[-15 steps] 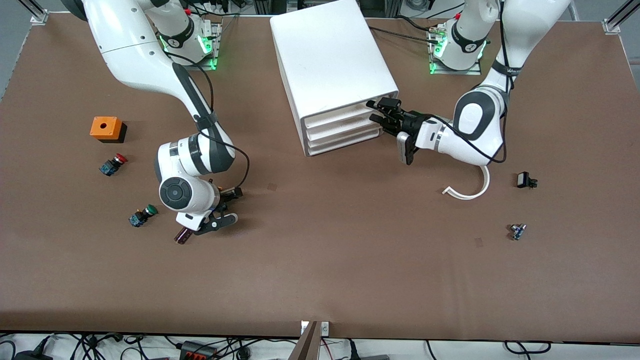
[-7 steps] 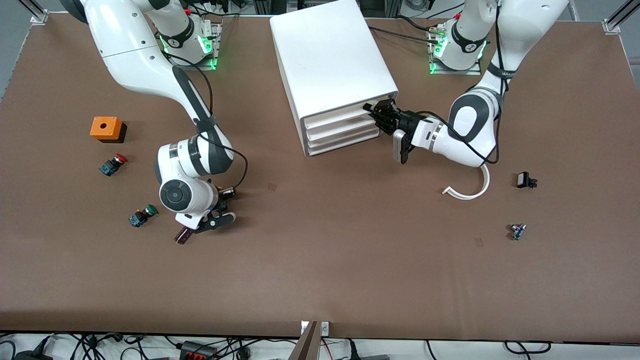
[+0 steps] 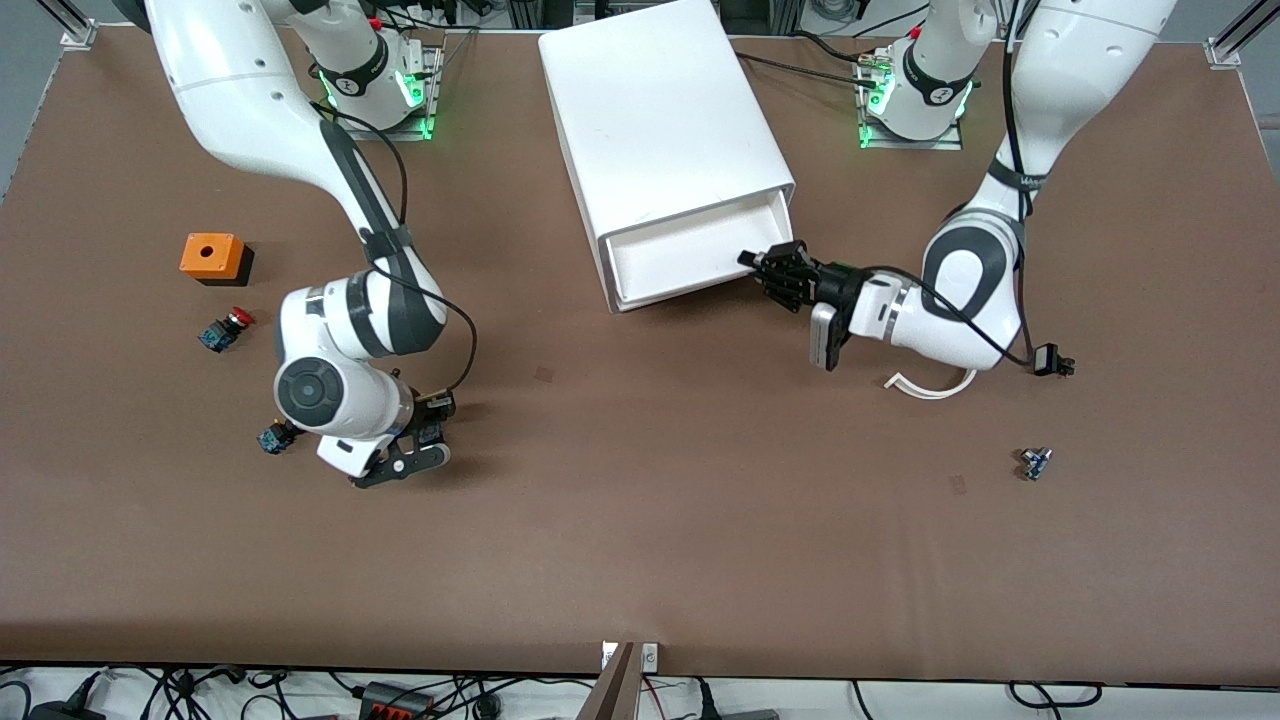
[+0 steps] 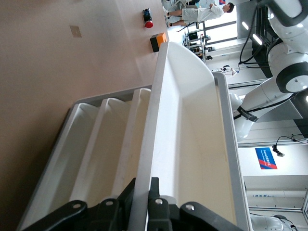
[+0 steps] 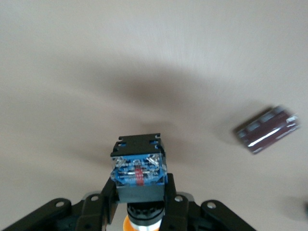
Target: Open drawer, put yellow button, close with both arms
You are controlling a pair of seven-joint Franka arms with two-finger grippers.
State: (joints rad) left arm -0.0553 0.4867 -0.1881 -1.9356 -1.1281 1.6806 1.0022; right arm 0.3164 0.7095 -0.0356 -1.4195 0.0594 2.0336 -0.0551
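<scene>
The brown table (image 3: 640, 520) is mostly bare, and the lab's lights and a blue sign show up past the cabinet (image 3: 655, 110). Left gripper (image 3: 775, 268) is pinched on the front edge of the drawer (image 3: 690, 255), which sits pulled out. Right gripper (image 5: 139, 199) is up over the table toward the right arm's end, clamped on the yellow button (image 5: 138, 168), with a dark red part (image 5: 266, 129) lying on the table below.

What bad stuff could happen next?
The yellow button is pinched only at its sides by the right gripper, above the table, so it might slip out on the way.

The left gripper grips just the front corner of the drawer. An uneven pull could make it jam or tug the cabinet askew.
</scene>
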